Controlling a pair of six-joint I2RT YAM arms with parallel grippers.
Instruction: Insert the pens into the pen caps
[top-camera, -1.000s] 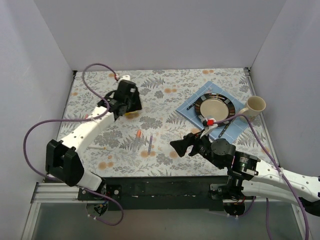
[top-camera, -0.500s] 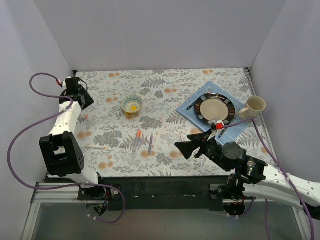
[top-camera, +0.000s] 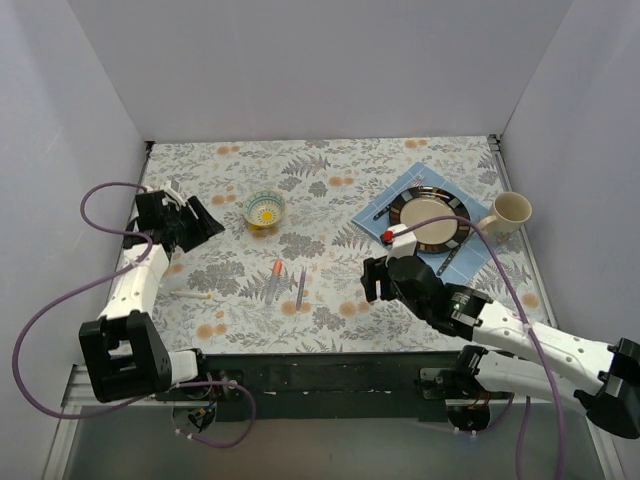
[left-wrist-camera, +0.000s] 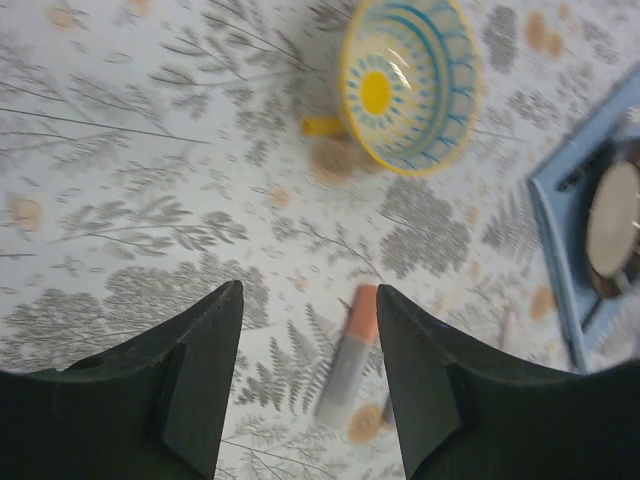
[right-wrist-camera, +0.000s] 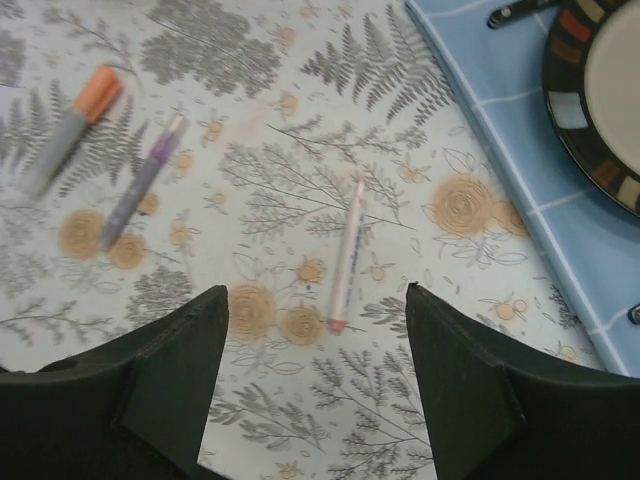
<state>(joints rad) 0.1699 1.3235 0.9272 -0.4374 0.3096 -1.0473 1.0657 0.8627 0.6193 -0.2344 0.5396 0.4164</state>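
A grey pen with an orange cap end (top-camera: 275, 280) lies mid-table beside a purple pen (top-camera: 299, 287). A white pen (top-camera: 190, 296) lies to the left. My left gripper (top-camera: 200, 222) is open and empty, left of the bowl. In its wrist view, the left gripper (left-wrist-camera: 308, 290) has the orange-capped pen (left-wrist-camera: 350, 350) lying between its tips, lower down. My right gripper (top-camera: 372, 280) is open and empty. In its wrist view, the right gripper (right-wrist-camera: 316, 292) hovers over a white pen with a red tip (right-wrist-camera: 346, 255). The purple pen (right-wrist-camera: 145, 180) and the orange-capped pen (right-wrist-camera: 72, 130) lie to the left.
A yellow-and-blue bowl (top-camera: 264, 208) stands behind the pens, with a small yellow piece (left-wrist-camera: 322, 126) beside it. A blue mat (top-camera: 395, 198) with a dark-rimmed plate (top-camera: 457, 212) and cutlery lies at the right, with a cream mug (top-camera: 510, 212) beyond. Walls close in three sides.
My left arm swung from over the bowl to the back left corner, then forward to left of the bowl. My right gripper turned downward and reached out over the white pen.
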